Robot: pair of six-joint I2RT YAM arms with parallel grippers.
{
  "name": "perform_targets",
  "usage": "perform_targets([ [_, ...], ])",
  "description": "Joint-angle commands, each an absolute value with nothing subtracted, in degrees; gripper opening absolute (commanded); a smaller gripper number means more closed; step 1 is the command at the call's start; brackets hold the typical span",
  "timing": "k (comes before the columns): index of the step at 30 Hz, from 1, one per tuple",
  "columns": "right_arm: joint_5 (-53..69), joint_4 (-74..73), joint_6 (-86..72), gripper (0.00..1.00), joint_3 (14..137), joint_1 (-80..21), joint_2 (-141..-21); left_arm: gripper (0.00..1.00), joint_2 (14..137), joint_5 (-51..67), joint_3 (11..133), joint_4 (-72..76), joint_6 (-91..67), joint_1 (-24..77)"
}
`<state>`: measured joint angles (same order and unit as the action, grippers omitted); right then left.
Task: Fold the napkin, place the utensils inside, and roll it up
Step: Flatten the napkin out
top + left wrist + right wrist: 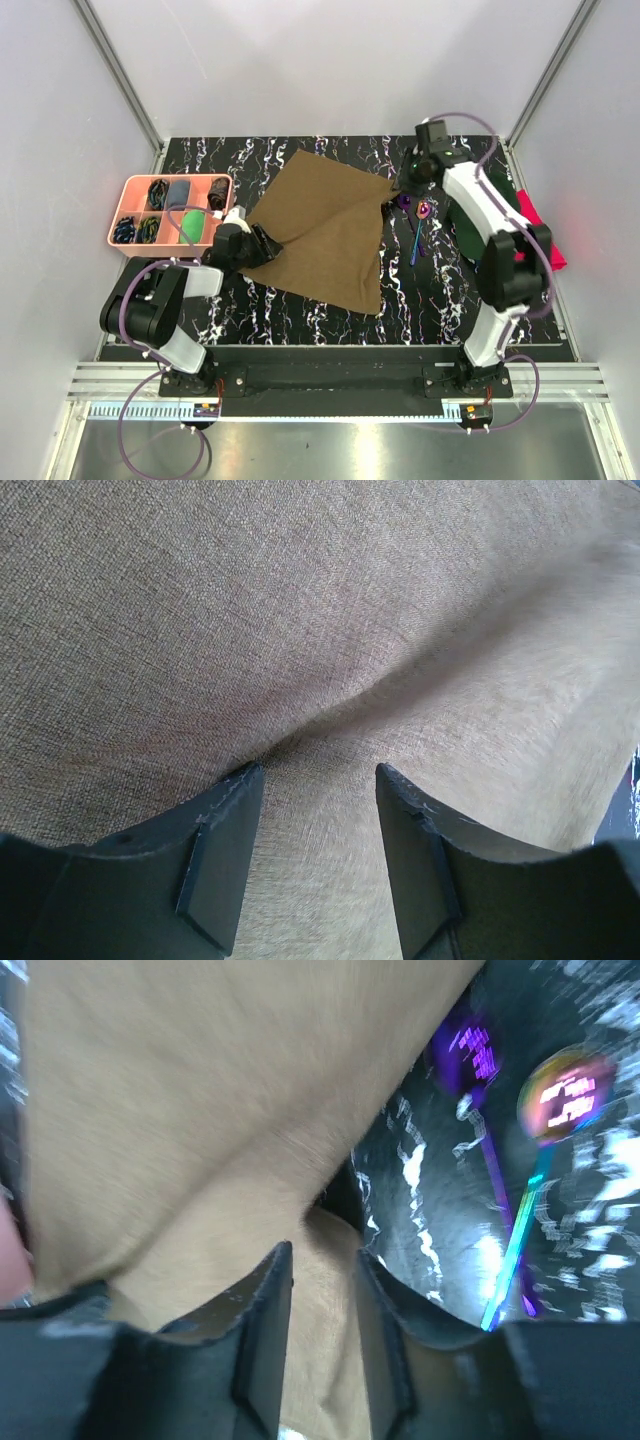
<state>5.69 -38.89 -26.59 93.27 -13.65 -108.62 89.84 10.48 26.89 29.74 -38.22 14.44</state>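
The olive-brown napkin (325,230) lies spread on the black marbled table, with a crease running across it. My left gripper (262,245) rests on its left corner. In the left wrist view the gripper (320,772) is open, its fingers set apart on the cloth (300,610) with a low ridge just ahead of them. My right gripper (398,190) is at the napkin's right corner. In the right wrist view its jaws (323,1252) stand narrowly apart with the napkin's edge (200,1110) between them. The utensils (420,225) lie right of the napkin, and the spoon (565,1095) shows iridescent.
A pink compartment tray (120,205) with small items stands at the left. A dark green cap (470,225) and a red cloth (545,235) lie under the right arm at the right edge. White enclosure walls surround the table.
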Motion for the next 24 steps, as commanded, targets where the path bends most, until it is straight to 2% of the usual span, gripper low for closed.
perform_targets([
  [1, -2.6, -40.3, -25.0, 0.42, 92.1, -13.2, -103.2, 0.56, 91.6, 9.3, 24.3, 22.1, -36.4, 13.5],
  [11, 10.2, -36.2, -27.6, 0.49, 83.9, -12.7, -108.7, 0.56, 91.6, 9.3, 24.7, 21.3, -36.5, 13.5],
  [15, 16.0, -29.2, -29.3, 0.53, 75.2, -12.7, -106.8, 0.56, 90.7, 9.2, 25.3, 21.0, -35.7, 13.6],
  [19, 22.7, -23.6, -30.7, 0.55, 70.1, -14.1, -106.5, 0.59, 88.5, 10.1, 28.2, 18.9, -33.9, 15.1],
  [24, 24.2, -23.2, -30.6, 0.55, 67.4, -19.9, -104.2, 0.66, 82.5, 5.4, 31.6, 13.5, -34.5, 21.9],
])
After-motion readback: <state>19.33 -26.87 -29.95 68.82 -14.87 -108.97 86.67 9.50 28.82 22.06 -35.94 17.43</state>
